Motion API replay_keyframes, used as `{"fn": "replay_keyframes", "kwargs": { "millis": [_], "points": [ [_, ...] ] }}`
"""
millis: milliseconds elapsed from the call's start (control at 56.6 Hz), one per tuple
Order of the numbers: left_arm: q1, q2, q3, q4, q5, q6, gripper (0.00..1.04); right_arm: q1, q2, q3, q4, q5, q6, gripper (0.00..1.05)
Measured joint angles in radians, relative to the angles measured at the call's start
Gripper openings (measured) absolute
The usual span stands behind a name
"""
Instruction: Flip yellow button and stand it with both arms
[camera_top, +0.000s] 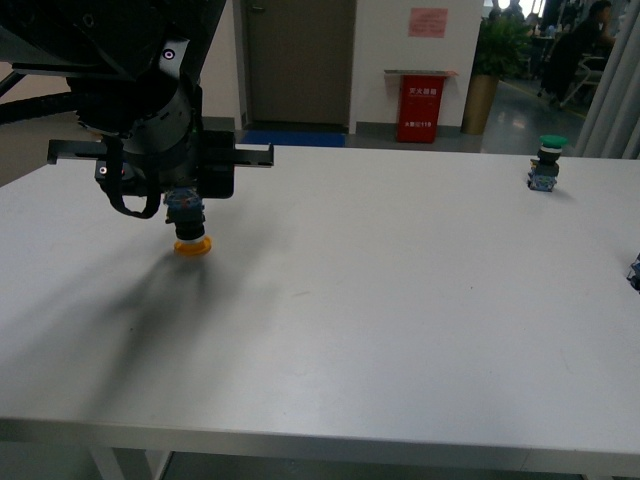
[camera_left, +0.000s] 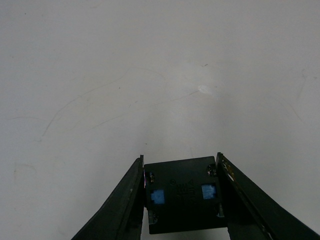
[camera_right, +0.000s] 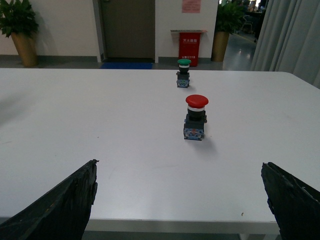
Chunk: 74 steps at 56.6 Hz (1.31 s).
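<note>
- Left gripper (camera_top: 185, 212) is low over the near-left of the counter (camera_top: 380, 330), jaws narrow and clamped on the yellow button (camera_top: 192, 245).
- The wrist view shows the grip. Both jaws press the sides of the black-blue block (camera_left: 182, 195), one on each side.
- The button hangs upside down, with the cap pointing down and the block up in the jaws. The cap is at the counter surface, but I can't tell whether it touches or just clears it.
- Right gripper (camera_right: 179, 167) has its jaws wide with nothing between them, and it is well away from the yellow button.
- The green button (camera_top: 548, 165) and red button (camera_right: 196, 117) stand cap-up on the far-right side. That looks like the pose to match.
- My read is that the pickup is done but the flip isn't. Turning the button cap-up is left, likely by handing it to the right arm, and then setting it down on its block and letting go.
</note>
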Motion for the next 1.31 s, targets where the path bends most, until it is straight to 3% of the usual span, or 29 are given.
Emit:
{"fn": "replay_keyframes", "kwargs": {
  "millis": [177,336,636,795,1149,1308],
  "points": [
    [0.000,-0.001,-0.001,0.028,0.023,0.000,0.37,0.000,0.000,0.000,0.000,0.000,0.000,0.98],
    [0.001,-0.051,-0.041,0.130,0.189,-0.050,0.37,0.000,0.000,0.000,0.000,0.000,0.000,0.98],
    [0.039,-0.297,-0.129,0.347,0.706,-0.290,0.37,0.000,0.000,0.000,0.000,0.000,0.000,0.98],
    [0.058,-0.336,-0.244,0.644,1.030,-0.536,0.37,0.000,0.000,0.000,0.000,0.000,0.000,0.98],
    [0.019,-0.160,-0.284,1.027,1.195,-0.821,0.36,0.000,0.000,0.000,0.000,0.000,0.000,0.98],
    [-0.014,-0.092,-0.249,1.141,1.199,-0.929,0.36,0.000,0.000,0.000,0.000,0.000,0.000,0.98]
  ]
}}
